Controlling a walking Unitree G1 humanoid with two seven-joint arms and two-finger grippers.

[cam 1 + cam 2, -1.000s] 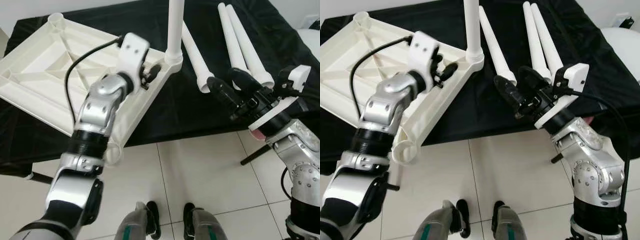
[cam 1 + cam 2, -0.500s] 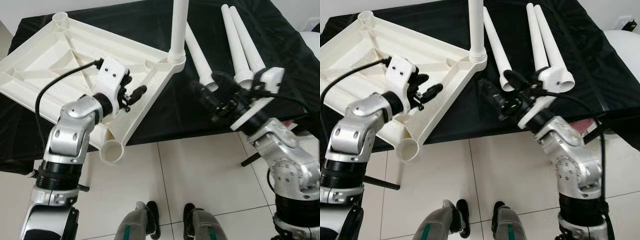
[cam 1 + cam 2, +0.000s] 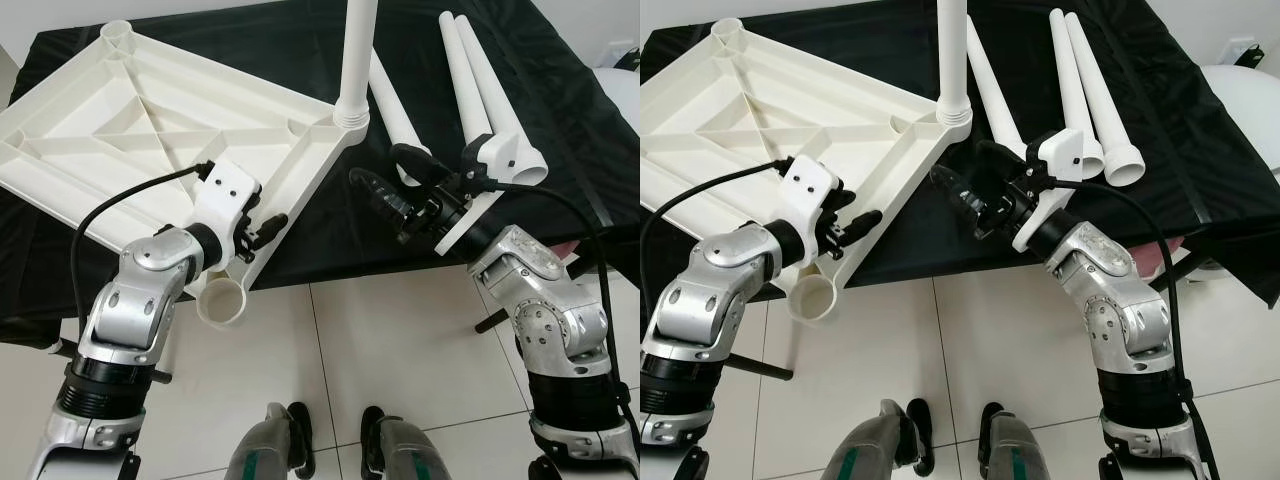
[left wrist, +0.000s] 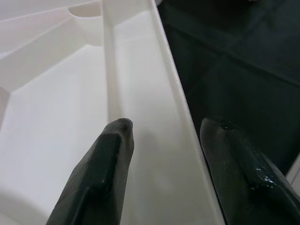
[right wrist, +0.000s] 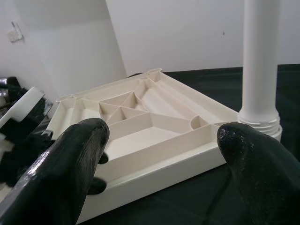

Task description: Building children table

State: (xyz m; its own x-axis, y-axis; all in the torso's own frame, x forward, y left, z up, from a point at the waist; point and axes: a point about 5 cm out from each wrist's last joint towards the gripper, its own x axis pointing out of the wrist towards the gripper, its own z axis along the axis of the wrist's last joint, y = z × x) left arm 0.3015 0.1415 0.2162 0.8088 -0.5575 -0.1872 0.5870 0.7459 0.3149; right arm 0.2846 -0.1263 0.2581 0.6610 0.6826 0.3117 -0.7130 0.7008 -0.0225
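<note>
A white plastic tabletop (image 3: 150,140) lies upside down, ribs up, on a black cloth (image 3: 560,90) spread over a low surface, filling the 10 o'clock part of the head views, with its near corner socket (image 3: 224,300) hanging past the cloth's edge above the tiled floor (image 3: 380,350). One white leg (image 3: 355,50) stands upright in the corner socket at 12 o'clock. Three loose legs lie on the cloth toward 1 o'clock: one leg (image 3: 392,112) just beside the standing one, and a pair of legs (image 3: 478,80) touching side by side, their wide ends toward the robot. The left gripper (image 3: 262,226) sits at the tabletop's near edge rail, at 9 o'clock of the picture centre; in the left wrist view its fingers (image 4: 105,159) are apart and straddle the white rail (image 4: 164,140), one finger over the inner panel, the other over the cloth, not clamped on it. The right gripper (image 3: 385,190) hovers over the cloth near the centre, between the tabletop's edge and the loose legs' ends, pointing toward the tabletop; in the right wrist view its fingers (image 5: 70,159) are wide apart and hold nothing, with the ribbed tabletop and the standing leg ahead of them. The robot's feet (image 3: 330,450) stand on the floor at 6 o'clock.
</note>
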